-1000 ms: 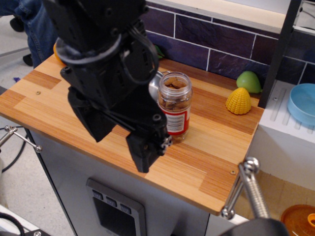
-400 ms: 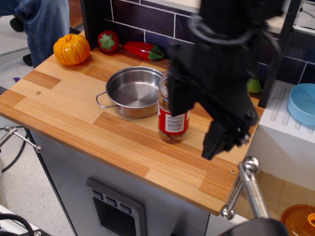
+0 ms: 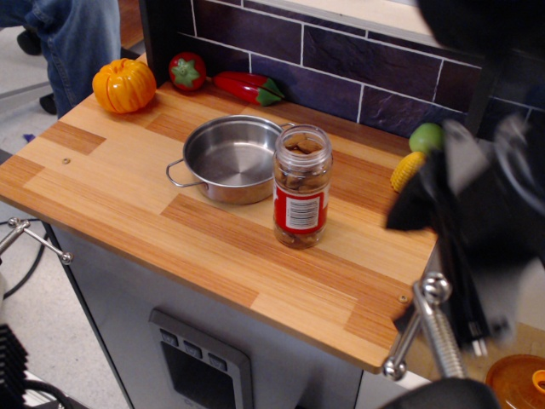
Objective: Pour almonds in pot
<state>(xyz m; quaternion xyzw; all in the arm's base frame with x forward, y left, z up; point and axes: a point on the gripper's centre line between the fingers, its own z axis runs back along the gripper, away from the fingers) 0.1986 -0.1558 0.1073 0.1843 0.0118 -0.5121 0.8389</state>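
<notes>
Almonds (image 3: 301, 175) fill the open, upright jar (image 3: 301, 189) on the counter (image 3: 128, 204); beside it the steel pot (image 3: 232, 158) sits empty; the blurred gripper (image 3: 477, 221) is at right, jaws' state impossible to tell.

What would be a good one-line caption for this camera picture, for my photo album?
Open jar of almonds standing upright beside an empty steel pot on a wooden counter, the robot arm a dark blur at right.
</notes>
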